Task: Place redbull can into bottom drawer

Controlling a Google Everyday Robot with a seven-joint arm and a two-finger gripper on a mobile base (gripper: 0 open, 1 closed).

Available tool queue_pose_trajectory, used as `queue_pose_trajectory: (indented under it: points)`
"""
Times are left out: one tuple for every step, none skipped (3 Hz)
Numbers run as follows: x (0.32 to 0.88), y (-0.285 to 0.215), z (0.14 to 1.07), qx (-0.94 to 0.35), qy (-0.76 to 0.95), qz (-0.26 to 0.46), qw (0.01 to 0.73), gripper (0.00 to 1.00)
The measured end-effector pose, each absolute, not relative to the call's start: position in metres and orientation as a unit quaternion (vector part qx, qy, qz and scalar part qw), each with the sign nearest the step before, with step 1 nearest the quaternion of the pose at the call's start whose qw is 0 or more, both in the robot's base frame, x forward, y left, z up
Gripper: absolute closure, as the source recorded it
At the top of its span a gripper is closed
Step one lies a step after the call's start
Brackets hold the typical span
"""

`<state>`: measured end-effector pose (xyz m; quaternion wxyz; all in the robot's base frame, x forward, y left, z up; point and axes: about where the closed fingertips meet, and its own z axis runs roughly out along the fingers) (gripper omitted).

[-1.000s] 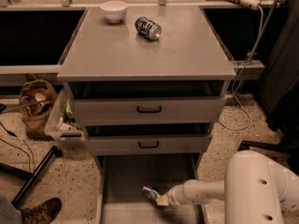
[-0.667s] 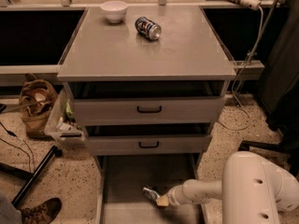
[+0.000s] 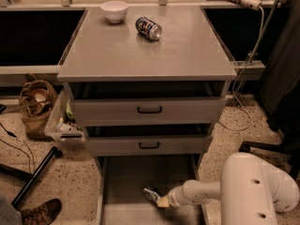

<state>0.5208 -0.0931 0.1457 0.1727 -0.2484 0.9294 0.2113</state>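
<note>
Single camera, so no shared overlap. It's looking from high up in front, tilting steeply down and facing the worktop [image 3: 140, 55] across its front edge. Medium-close: all four worktop edges are fitting in, the far edge near the top. My gripper [image 3: 157, 198] is sitting over the bottom drawer [image 3: 126, 177], below the worktop's front edge, a little right of its middle.

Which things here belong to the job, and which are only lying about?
Job: redbull can, bottom drawer, gripper low inside that drawer.
Lying about: white bowl and dark blue can on the cabinet top; brown bag; shoe.
</note>
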Motion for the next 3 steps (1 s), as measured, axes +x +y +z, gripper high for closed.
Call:
queue_pose_trajectory:
  points:
    - [0.5208, -0.0931, 0.1456, -0.248, 0.929, 0.211, 0.173, 0.57]
    - [0.5208, -0.0931, 0.1456, -0.248, 0.929, 0.211, 0.173, 0.35]
    - [0.5208, -0.0930, 0.1456, -0.248, 0.929, 0.211, 0.173, 0.10]
